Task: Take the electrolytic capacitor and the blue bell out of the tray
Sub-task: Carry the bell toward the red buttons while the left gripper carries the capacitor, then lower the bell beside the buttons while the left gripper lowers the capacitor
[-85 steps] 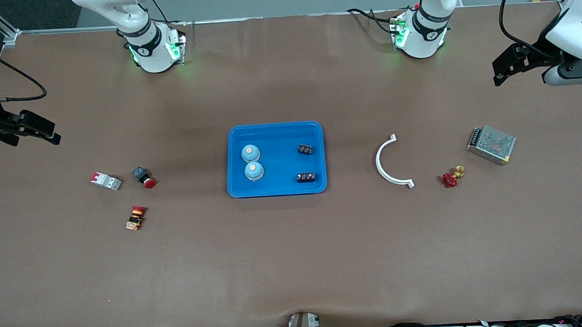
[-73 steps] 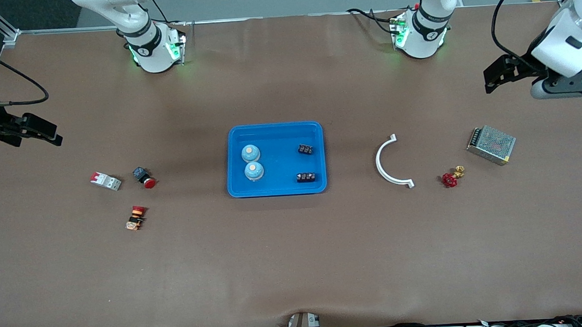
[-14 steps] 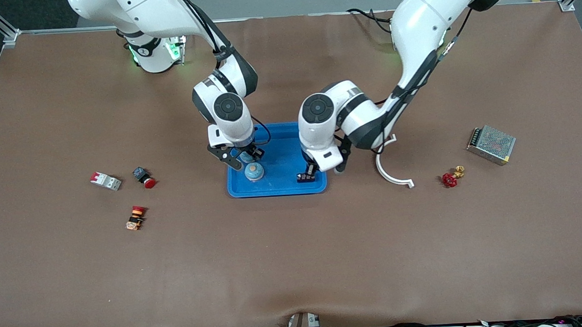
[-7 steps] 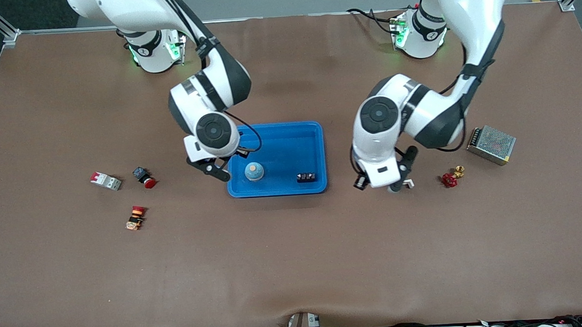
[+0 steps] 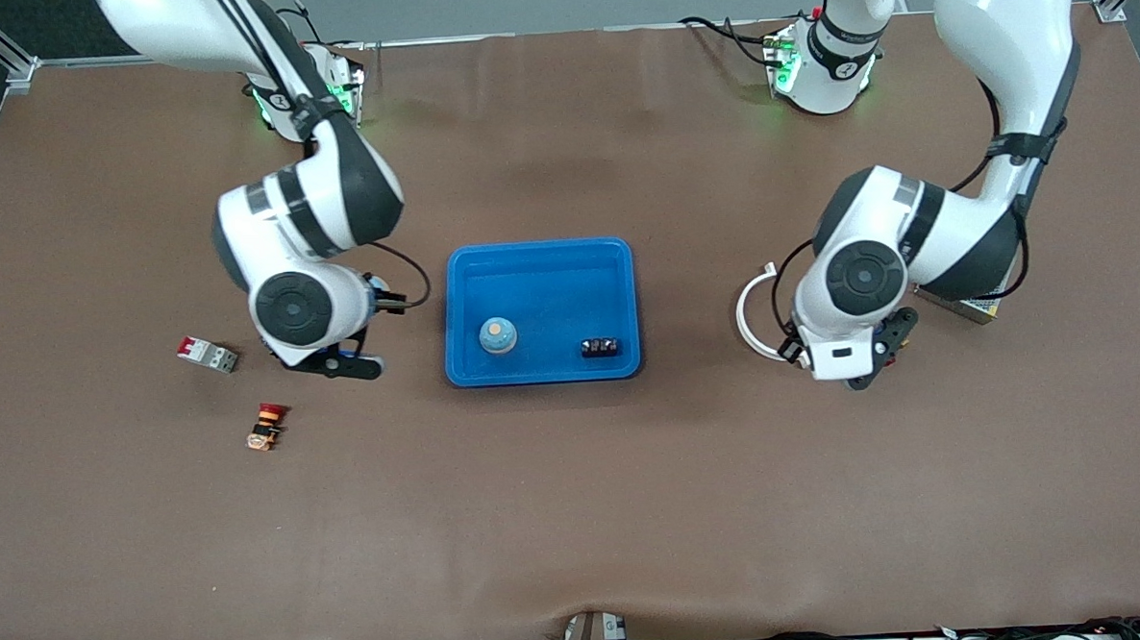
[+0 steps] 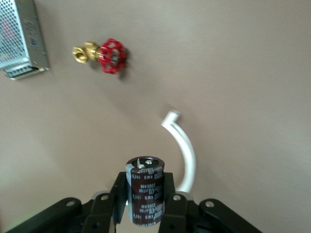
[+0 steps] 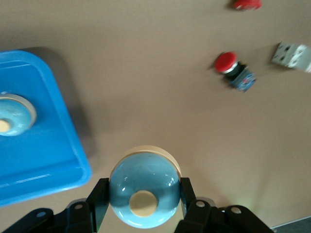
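Spanning the whole scene is the brown table (image 5: pixel 578 512), with a blue tray (image 5: pixel 538 259) at its middle. Toward the left arm's end sits a metal mesh box (image 6: pixel 22 39), mostly covered by the arm in the front view. Right gripper (image 7: pixel 140 199) hangs over bare table between the tray and the small parts at the right arm's end, fingers (image 7: pixel 97 196) pinching a blue dome bell (image 7: pixel 143 193) from both sides. Left gripper (image 6: pixel 146 194) hangs over the table near a white curved bracket (image 5: pixel 753 326), fingers (image 6: pixel 118 191) clamped on a dark cylindrical capacitor (image 6: pixel 145 189), upright in the wrist view. A second bell (image 5: pixel 498 336) sits in the tray, nearer the right arm's end, and a second capacitor lies in the tray corner nearest the camera on the left arm's end. A red-handled brass valve (image 6: pixel 104 54) lies close to the mesh box. At the right arm's end: a white breaker (image 5: pixel 206 354), a red push button (image 7: pixel 233 70) beside it, and another red-and-orange button (image 5: pixel 266 426) nearer the camera.
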Tool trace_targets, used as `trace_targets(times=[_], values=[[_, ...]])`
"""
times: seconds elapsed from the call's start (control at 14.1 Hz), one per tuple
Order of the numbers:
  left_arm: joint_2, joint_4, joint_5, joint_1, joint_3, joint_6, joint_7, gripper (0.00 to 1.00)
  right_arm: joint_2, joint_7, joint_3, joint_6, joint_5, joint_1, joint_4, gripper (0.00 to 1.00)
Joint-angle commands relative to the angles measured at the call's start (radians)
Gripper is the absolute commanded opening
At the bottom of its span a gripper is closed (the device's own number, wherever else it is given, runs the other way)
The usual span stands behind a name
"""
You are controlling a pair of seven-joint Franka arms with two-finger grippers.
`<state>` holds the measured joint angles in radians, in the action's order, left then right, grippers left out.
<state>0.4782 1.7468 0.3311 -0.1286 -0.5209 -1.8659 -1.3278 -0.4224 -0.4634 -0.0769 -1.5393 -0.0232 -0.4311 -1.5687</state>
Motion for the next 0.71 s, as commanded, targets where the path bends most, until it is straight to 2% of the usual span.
trace_targets(times=[0.0, 0.35, 0.64], values=[[-0.055, 0.12, -0.01, -0.078, -0.025, -0.024, 0.065, 0.0, 0.066, 0.096, 0.014, -0.007, 0.031, 0.049, -0.071, 0.0], [-0.046, 0.276, -0.01, -0.131, -0.024, -0.238, 0.067, 0.0, 0.21, 0.296, 0.014, -0.085, 0.074, 0.129, -0.247, 0.0], [-0.037, 0.385, -0.007, -0.141, -0.022, -0.395, 0.067, 0.0, 0.344, 0.478, 0.014, -0.224, 0.111, 0.236, -0.454, 0.0]])
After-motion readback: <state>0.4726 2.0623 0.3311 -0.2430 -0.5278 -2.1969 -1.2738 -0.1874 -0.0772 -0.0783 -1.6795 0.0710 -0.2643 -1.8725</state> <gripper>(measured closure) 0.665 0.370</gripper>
